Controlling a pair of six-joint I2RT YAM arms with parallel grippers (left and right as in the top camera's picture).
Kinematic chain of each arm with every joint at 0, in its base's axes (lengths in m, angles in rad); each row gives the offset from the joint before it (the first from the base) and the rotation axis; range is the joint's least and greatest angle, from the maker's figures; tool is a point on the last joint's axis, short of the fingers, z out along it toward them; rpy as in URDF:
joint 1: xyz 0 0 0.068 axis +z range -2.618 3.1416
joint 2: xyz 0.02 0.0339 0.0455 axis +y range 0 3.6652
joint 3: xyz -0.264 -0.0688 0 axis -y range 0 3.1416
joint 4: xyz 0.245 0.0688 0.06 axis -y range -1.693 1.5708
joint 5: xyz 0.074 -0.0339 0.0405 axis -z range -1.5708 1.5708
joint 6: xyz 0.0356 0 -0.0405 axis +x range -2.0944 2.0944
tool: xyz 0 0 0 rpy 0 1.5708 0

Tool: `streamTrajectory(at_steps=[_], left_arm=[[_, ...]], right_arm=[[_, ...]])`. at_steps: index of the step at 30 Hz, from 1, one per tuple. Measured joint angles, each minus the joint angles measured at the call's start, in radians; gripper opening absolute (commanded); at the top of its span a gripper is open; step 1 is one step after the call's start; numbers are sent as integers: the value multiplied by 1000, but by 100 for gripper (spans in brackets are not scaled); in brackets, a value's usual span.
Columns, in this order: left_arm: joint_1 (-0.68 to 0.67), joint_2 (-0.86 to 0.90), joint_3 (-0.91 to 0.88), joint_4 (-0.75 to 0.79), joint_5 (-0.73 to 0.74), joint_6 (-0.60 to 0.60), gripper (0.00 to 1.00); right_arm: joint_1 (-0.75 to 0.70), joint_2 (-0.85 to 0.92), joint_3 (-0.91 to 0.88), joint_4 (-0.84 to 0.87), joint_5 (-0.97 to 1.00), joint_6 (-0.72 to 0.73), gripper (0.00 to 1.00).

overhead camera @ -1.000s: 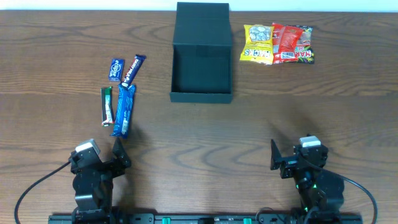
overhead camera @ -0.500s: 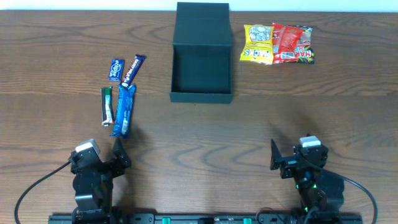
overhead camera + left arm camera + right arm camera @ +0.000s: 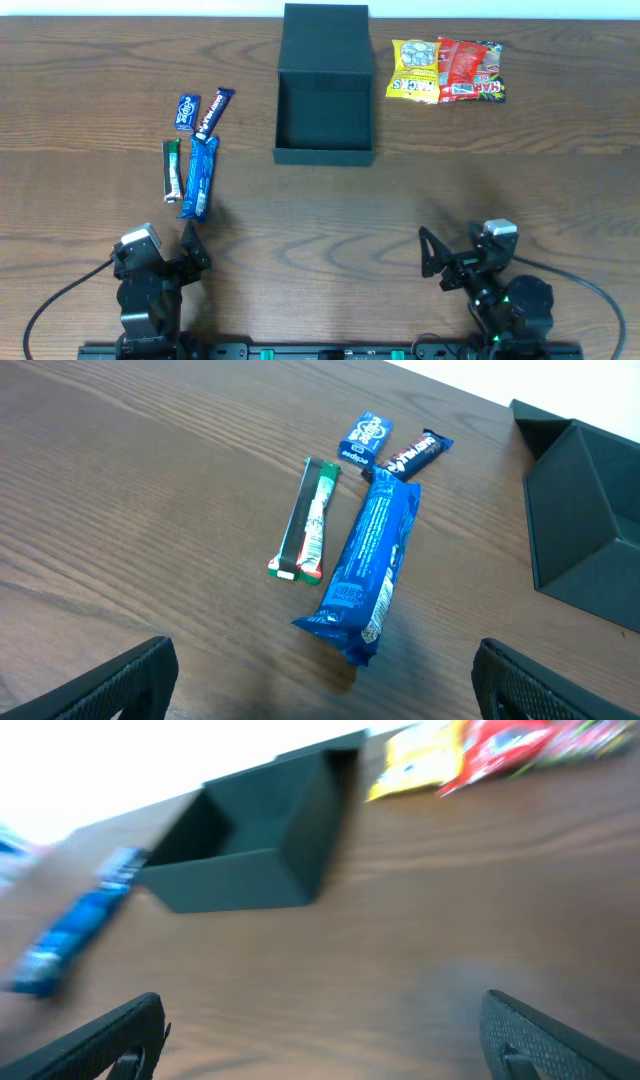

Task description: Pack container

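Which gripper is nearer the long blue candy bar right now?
Left. The left gripper sits close to the blue candy bar, on its near-edge side; the right gripper is far across the table, past the box.

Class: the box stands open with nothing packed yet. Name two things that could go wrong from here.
The long blue packet lies close beside the green stick, so gripping one may knock the other. The red bag and the yellow bag overlap, so lifting one could drag both and spill them short of the container.
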Motion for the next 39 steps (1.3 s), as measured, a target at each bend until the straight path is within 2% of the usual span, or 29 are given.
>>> streamTrajectory(at_steps=[10,15,17,21,30,39], left_arm=[[0,0,0,0,0,0,95],[0,0,0,-1,0,0,95],[0,0,0,0,0,0,95],[0,0,0,-1,0,0,95],[0,0,0,1,-1,0,95],[0,0,0,0,-3,0,95]], right_arm=[[0,0,-2,29,-264,388,99],[0,13,-4,322,-360,495,99],[0,71,22,375,-384,517,99],[-1,285,147,350,-401,486,99],[16,832,566,181,-384,285,99],[220,1307,1025,-132,-79,88,99]])
